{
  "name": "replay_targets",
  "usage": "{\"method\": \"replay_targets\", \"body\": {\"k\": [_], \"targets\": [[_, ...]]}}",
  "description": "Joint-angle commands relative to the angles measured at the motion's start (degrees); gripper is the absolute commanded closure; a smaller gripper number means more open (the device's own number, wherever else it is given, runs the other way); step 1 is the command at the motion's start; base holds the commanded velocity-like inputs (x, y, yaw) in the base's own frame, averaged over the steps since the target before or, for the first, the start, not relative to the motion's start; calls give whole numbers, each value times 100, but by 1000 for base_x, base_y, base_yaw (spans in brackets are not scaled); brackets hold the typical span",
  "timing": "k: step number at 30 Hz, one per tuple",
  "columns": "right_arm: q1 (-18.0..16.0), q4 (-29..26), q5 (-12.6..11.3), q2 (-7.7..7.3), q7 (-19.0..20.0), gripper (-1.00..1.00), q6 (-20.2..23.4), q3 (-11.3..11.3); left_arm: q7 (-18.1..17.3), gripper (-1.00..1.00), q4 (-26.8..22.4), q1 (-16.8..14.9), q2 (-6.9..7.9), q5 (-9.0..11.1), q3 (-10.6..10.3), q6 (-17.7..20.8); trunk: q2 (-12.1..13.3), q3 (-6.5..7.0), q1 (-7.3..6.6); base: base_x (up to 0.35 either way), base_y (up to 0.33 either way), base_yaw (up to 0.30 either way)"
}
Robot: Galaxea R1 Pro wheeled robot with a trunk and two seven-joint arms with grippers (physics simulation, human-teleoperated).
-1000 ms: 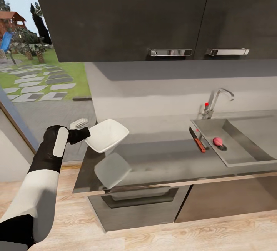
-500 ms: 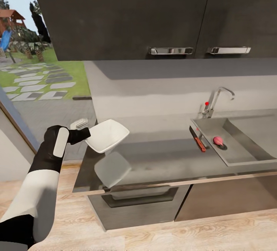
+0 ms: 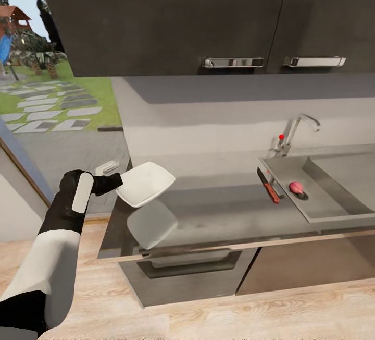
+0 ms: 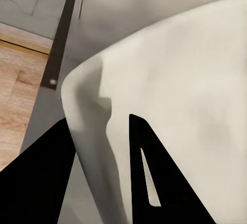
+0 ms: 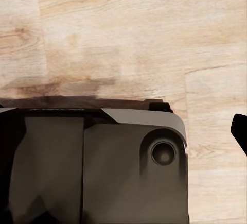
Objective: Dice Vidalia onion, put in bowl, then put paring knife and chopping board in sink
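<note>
My left gripper (image 3: 115, 182) has its jaws clamped on the bowl (image 3: 145, 183) rim at frame left above the tabletop (image 3: 219, 209), while the Vidalia onion (image 3: 296, 187) sits uncut in the sink (image 3: 333, 202) at right, dicing not begun.

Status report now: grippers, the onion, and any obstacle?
Left gripper shut on bowl, held above countertop. Right gripper state unclear. Vidalia onion in sink, paring knife at its rim. No obstacle seen.

Soft even daylight, glossy countertop (image 3: 219, 209) reflections
</note>
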Motion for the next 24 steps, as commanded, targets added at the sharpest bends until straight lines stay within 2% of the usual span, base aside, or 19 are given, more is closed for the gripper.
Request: {"method": "replay_targets", "body": {"k": [1, 24], "targets": [[-5, 6, 8, 1, -9, -100, -20, -6, 49, 100, -4, -5, -1, 79, 3, 18, -10, -19, 2, 0, 0, 0], [-2, 7, 8, 3, -9, -100, -20, -4, 49, 100, 50, -5, 0, 79, 3, 18, -10, -231, 2, 0, 0, 0]]}}
